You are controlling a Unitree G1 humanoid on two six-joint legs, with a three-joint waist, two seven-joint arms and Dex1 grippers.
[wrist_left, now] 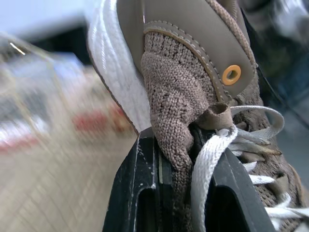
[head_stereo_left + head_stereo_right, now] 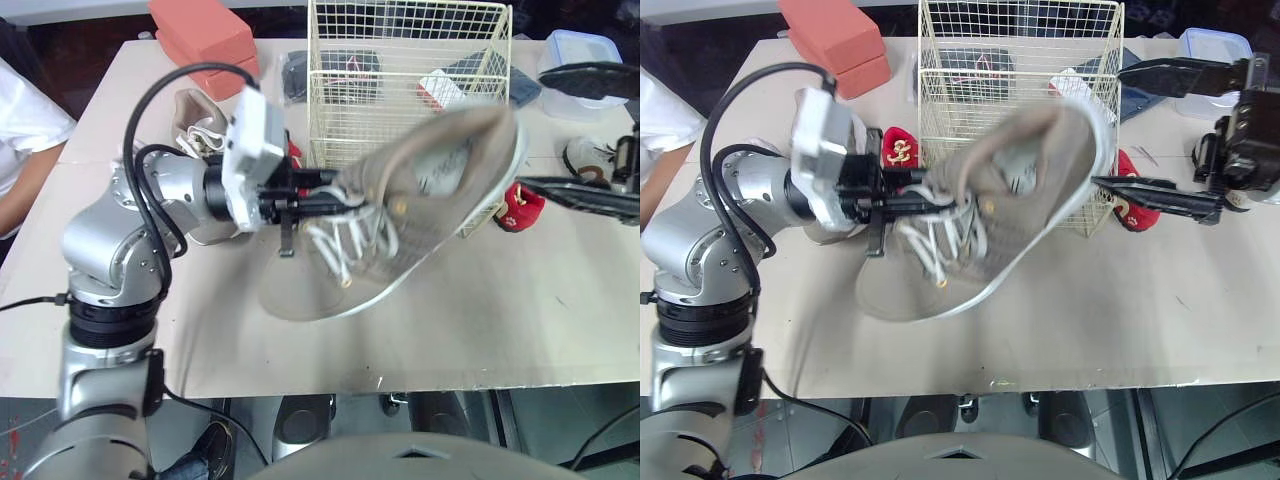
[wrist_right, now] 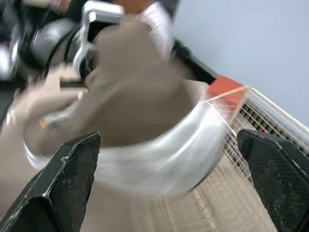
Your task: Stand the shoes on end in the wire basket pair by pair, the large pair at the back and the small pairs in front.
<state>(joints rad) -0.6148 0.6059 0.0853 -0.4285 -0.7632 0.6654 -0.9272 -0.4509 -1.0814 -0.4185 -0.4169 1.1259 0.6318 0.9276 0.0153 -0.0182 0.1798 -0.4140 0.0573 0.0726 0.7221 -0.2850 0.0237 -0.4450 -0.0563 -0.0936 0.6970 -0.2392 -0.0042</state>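
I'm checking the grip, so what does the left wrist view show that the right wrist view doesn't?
Left wrist view: the left pincer shut on the knit side of the brown shoe, beside a white lace. Right wrist view: the right pincer open, its fingers either side of the shoe's white-soled end, with the wire basket beyond. Both: the brown shoe.
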